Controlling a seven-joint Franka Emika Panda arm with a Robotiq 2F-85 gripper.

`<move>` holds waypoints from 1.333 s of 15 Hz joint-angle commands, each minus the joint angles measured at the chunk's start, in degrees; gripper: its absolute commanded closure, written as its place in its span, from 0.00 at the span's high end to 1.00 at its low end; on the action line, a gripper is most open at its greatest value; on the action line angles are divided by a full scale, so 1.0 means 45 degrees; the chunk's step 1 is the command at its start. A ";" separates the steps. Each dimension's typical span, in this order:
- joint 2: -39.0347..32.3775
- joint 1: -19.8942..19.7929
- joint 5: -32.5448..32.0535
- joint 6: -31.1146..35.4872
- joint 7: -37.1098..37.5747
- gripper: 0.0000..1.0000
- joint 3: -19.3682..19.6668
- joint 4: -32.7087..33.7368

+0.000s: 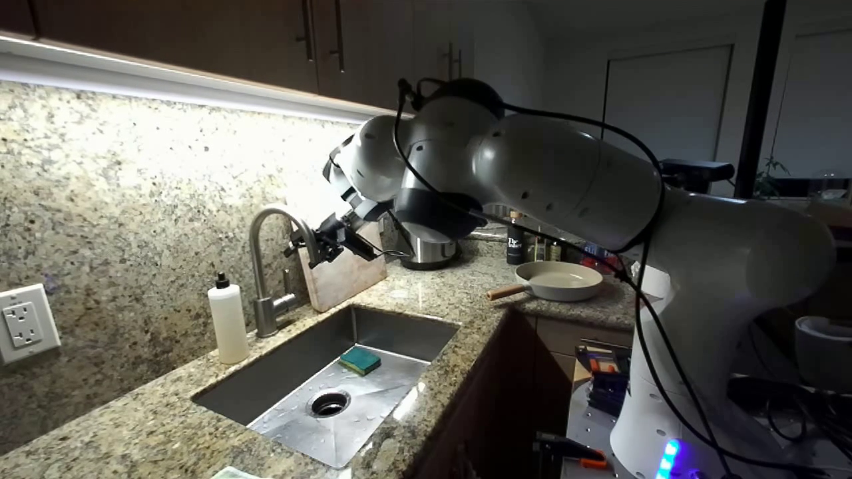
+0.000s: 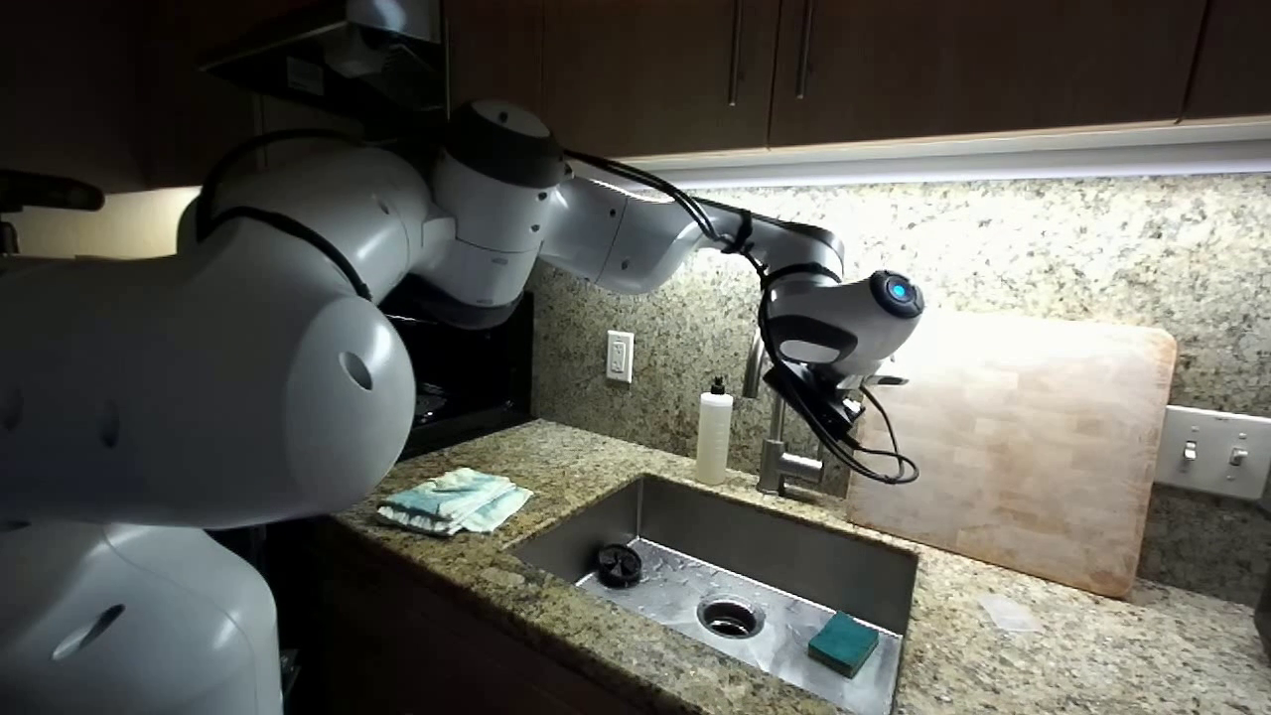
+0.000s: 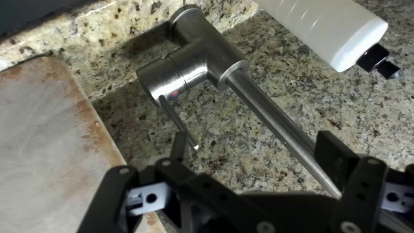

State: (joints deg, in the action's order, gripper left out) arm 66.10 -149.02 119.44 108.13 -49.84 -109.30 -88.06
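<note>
My gripper (image 3: 256, 152) is open with nothing between its fingers. It also shows beside the faucet neck in an exterior view (image 1: 305, 250); elsewhere the wrist mostly hides it. The brushed metal faucet (image 3: 207, 55) stands behind the sink, also in both exterior views (image 1: 266, 317) (image 2: 776, 463). In the wrist view its thin lever (image 3: 176, 118) ends near the left finger, and its neck runs close to the right finger; I cannot tell whether either touches. A cutting board (image 3: 48, 139) leans on the backsplash at one side. A white bottle with a black cap (image 3: 326, 29) stands at the other.
The steel sink (image 2: 775, 546) holds a green sponge (image 2: 843, 643) and a black round drain piece (image 2: 619, 565). A folded towel (image 2: 457, 500) lies on the counter. A pan (image 1: 559, 279) and a kettle (image 1: 428, 254) stand farther along. Cabinets (image 1: 200, 40) hang above the arm.
</note>
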 commanded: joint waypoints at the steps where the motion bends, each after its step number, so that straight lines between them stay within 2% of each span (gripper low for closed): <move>1: 0.1116 0.0010 0.0665 -0.0969 0.0914 1.00 0.1037 0.0681; 7: 0.2568 0.0009 0.1042 -0.1421 0.2163 1.00 0.2113 0.1101; 14: 0.3743 0.0007 0.2342 -0.1127 0.1917 1.00 0.3181 0.1777; 15: 0.3362 0.0007 0.1932 -0.1129 0.1752 1.00 0.2779 0.1724; 20: 0.3583 0.0009 0.2149 -0.0963 0.1638 1.00 0.2927 0.1762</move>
State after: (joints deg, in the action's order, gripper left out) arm 81.94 -148.99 128.19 103.38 -42.24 -96.43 -79.99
